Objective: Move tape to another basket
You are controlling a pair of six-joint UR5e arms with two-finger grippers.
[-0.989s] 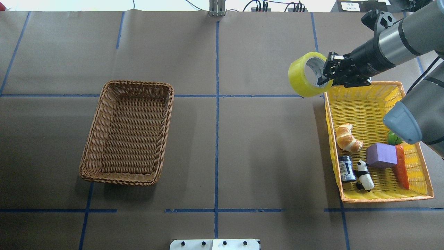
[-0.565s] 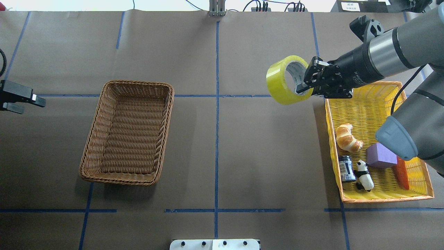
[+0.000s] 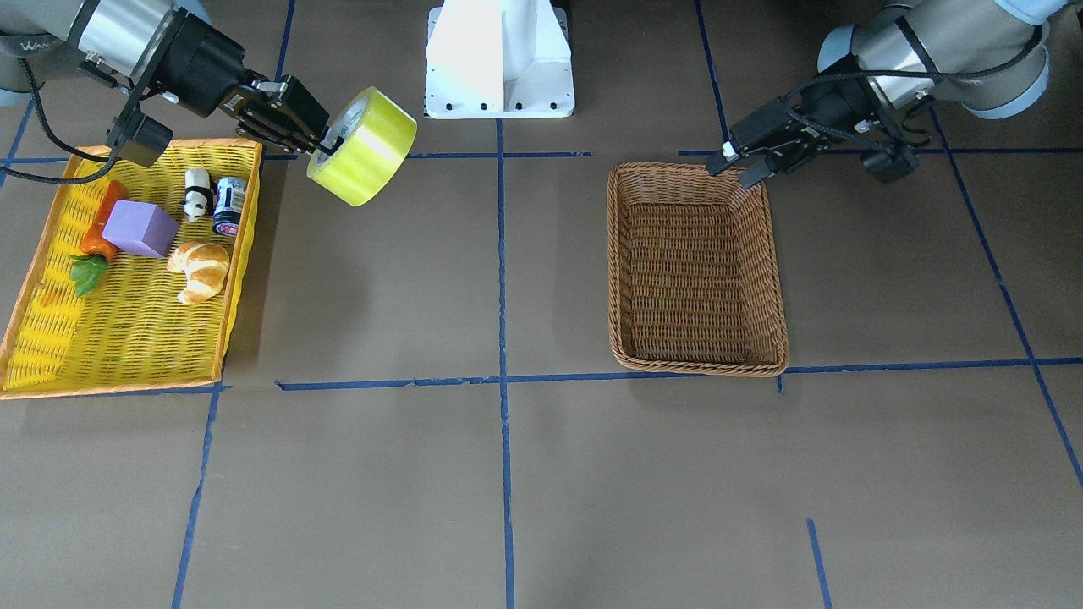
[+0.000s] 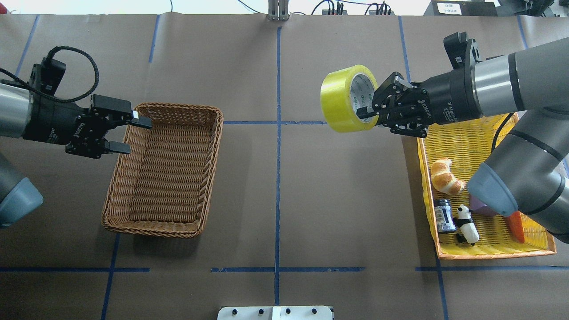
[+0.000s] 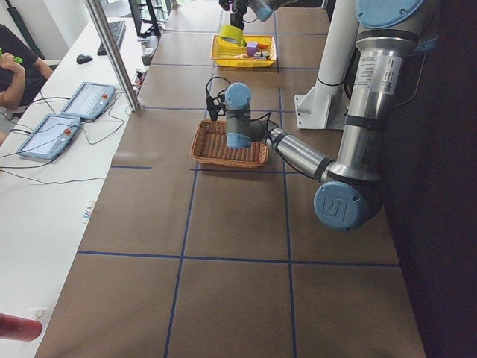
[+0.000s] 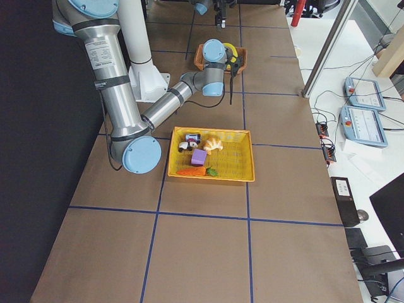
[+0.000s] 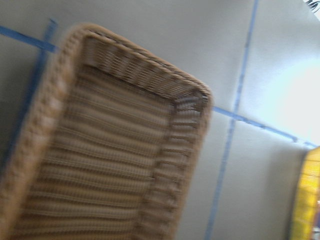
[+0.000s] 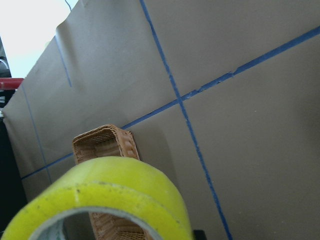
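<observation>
My right gripper (image 4: pixel 370 109) is shut on the yellow-green tape roll (image 4: pixel 341 98) and holds it in the air left of the yellow tray. The tape also shows in the front view (image 3: pixel 364 158) and fills the bottom of the right wrist view (image 8: pixel 107 197). The brown wicker basket (image 4: pixel 165 169) stands empty on the left half of the table; it also shows in the front view (image 3: pixel 695 272) and the left wrist view (image 7: pixel 105 165). My left gripper (image 4: pixel 133 133) is open and empty, its fingertips over the basket's far left rim.
The yellow, orange-rimmed tray (image 4: pixel 462 133) at the right holds a croissant (image 4: pixel 444 177), a small can (image 4: pixel 443 215), a panda figure (image 4: pixel 466 224), a purple block (image 3: pixel 140 228) and a carrot (image 4: pixel 515 224). A white mount (image 3: pixel 499 59) stands at the table's robot side.
My right gripper has carried the tape leftward, off the yellow tray toward the table's middle. My left arm has come into view and reached the wicker basket's far left rim.
</observation>
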